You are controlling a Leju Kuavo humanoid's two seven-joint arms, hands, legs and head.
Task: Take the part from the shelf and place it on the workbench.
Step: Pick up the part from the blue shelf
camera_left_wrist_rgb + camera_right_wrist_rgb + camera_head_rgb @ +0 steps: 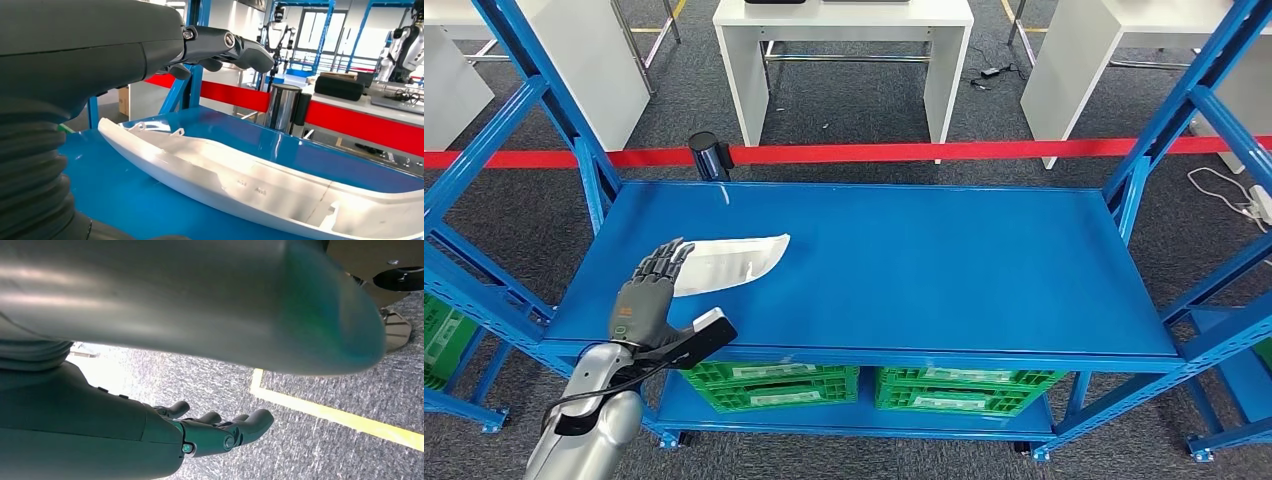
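The long white part [729,262] lies flat on the blue shelf [924,270], toward its left side. The left hand [646,290] reaches over the part's near end with fingers [235,47] extended and apart above it, holding nothing. The right hand [210,432] hangs over grey carpet [310,450], fingers loosely spread and empty.

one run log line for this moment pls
left hand open above white part | part lies on blue shelf | right hand hangs, holds nothing
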